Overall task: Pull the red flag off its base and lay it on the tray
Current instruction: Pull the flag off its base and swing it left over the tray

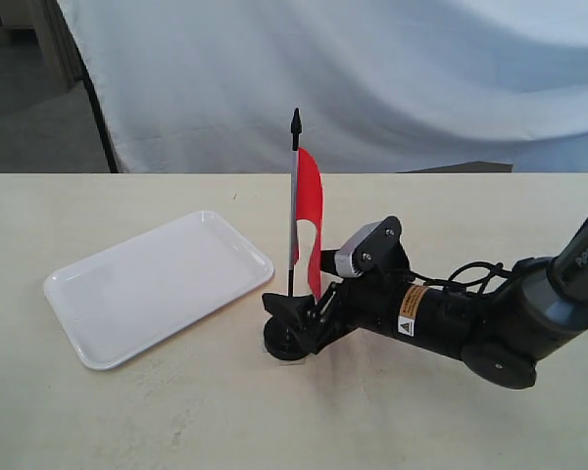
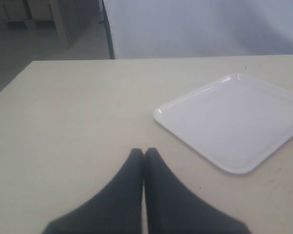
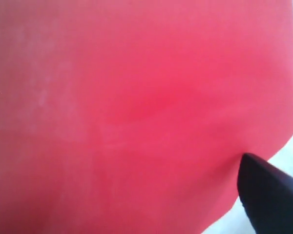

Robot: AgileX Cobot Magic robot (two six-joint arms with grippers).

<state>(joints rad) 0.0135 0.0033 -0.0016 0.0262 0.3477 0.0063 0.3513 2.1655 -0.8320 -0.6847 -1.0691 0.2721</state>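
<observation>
The red flag [image 1: 309, 211] stands upright in the base [image 1: 282, 345], a small black disc on the table just right of the tray [image 1: 157, 284]. My right gripper [image 1: 292, 321] is held above the table at the base, with its fingers beside the pole. In the right wrist view the red flag's cloth [image 3: 136, 112] fills the picture. Only one finger [image 3: 268, 195] shows, far off the middle, so the jaws stand apart. My left gripper [image 2: 144, 152] is shut and holds nothing, hovering over bare table short of the tray [image 2: 234, 122].
A white cloth backdrop [image 1: 372, 78] hangs behind the table's far edge. The right arm's black body and cables [image 1: 470, 313] reach over the table right of the flag. The left arm is out of the exterior view.
</observation>
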